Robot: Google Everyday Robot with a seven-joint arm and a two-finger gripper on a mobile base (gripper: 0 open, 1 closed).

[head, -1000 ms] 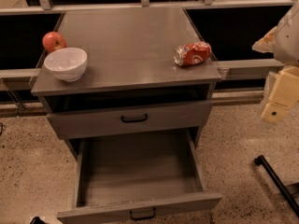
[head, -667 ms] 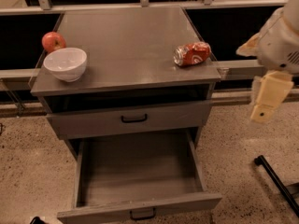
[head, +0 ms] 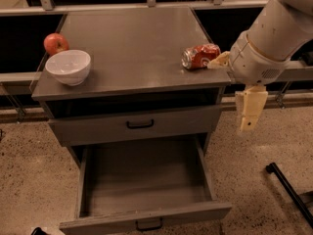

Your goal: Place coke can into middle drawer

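The coke can (head: 199,56) lies on its side, dented, near the right edge of the grey cabinet top (head: 132,48). The middle drawer (head: 146,180) is pulled out wide and is empty, with its black handle at the bottom front. My gripper (head: 229,94) hangs at the cabinet's right edge, just right of the can and above the drawer's right side. It is open and empty. One cream finger (head: 218,60) reaches close to the can's right end; the other finger (head: 250,109) points down.
A white bowl (head: 69,66) stands at the top's left front, with a red apple (head: 55,43) just behind it. The upper drawer front (head: 139,125) is shut. A black bar (head: 288,190) lies on the speckled floor at the lower right.
My arm has swung in from the right edge toward the cabinet, bringing the gripper close to the can's right end. The can, bowl, apple and drawer have not moved.
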